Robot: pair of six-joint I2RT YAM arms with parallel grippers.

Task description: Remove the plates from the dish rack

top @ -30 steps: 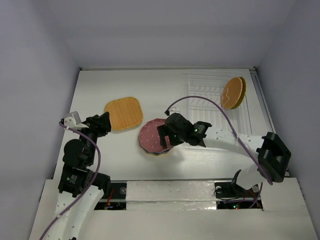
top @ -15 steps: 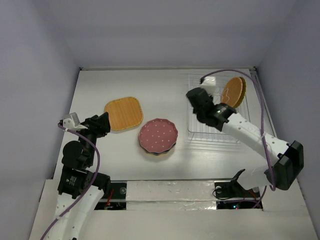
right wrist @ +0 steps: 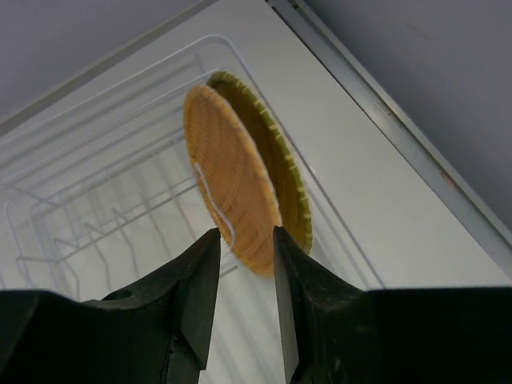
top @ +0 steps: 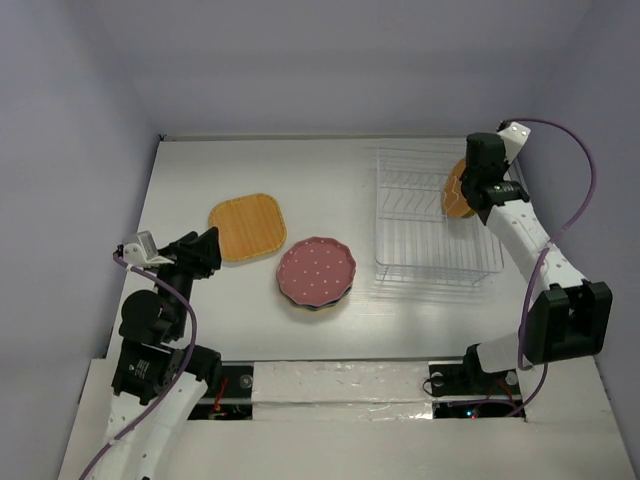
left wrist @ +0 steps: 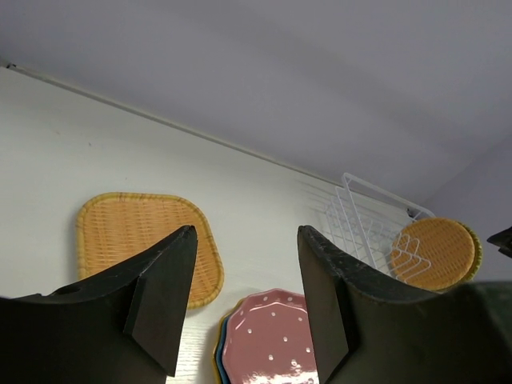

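Grey walls [top: 330, 70] on three sides, white table [top: 330, 180] below.

Step in hand: fetching the next plate from the dish rack [top: 420, 262]. Two plates stand upright on edge in its far right corner, close together. Front plate [right wrist: 224, 176] is orange with a woven look. Rear plate [right wrist: 294, 192] is olive yellow-green, with a scalloped rim.

Right gripper [right wrist: 244, 260] sits at that same corner of the rack, above the pair. Jaws are parted by a narrow gap and hold nothing. In the wrist view the lower rim of the front plate lines up with the gap. I cannot tell whether either finger touches it.

Next move, as I judge it: ease the fingers over the front plate's rim only, close, then lift straight up clear of the wires. The rear plate stands so near that both may get pinched.

Left of the rack, flat on the table: a pink dotted plate [top: 317, 270] topping a small stack just beside it, and a square woven plate [top: 248, 227] farther left.

Left gripper [left wrist: 244, 304] is well left of the rack, jaws wide, nothing between them.
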